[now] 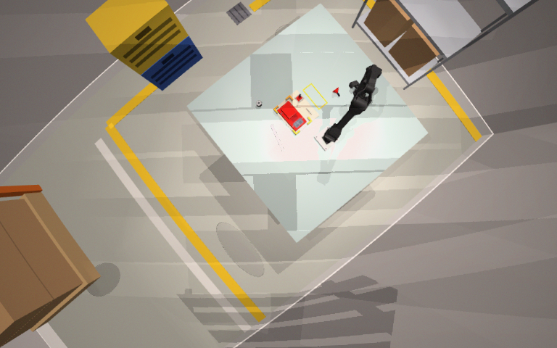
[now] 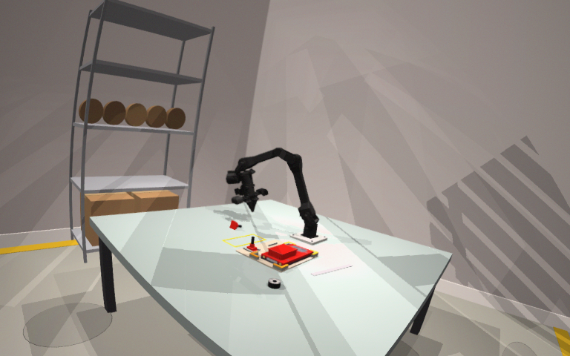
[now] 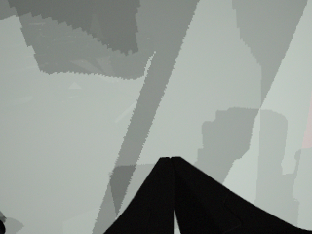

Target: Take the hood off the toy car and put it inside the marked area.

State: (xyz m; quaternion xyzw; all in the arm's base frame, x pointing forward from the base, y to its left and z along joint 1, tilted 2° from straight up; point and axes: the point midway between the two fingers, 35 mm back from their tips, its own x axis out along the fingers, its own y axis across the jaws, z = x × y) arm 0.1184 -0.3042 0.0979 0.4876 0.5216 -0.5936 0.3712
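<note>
The red toy car [image 1: 289, 109] [image 2: 282, 250] sits between yellow and orange corner pieces on a cream board [image 1: 312, 105]. A grey patch [image 1: 298, 122] [image 2: 301, 248] shows at one end of the car; I cannot tell whether it is the hood or an opening. The marked area is a yellow outline [image 1: 311, 98] [image 2: 251, 242] on the table beside the board, with nothing inside it. My gripper [image 2: 251, 210] [image 3: 170, 167] is shut and empty, pointing down above the table, away from the car. Its fingertips meet in the wrist view. They are hidden under the arm in the top view.
A small red piece with a black stem [image 1: 299, 98] [image 2: 251, 246] stands on the board near the car. Another red piece [image 1: 336, 90] [image 2: 234, 225] lies on the table beyond the outline. A black and white round part [image 1: 258, 103] [image 2: 274, 283] lies on the car's other side.
</note>
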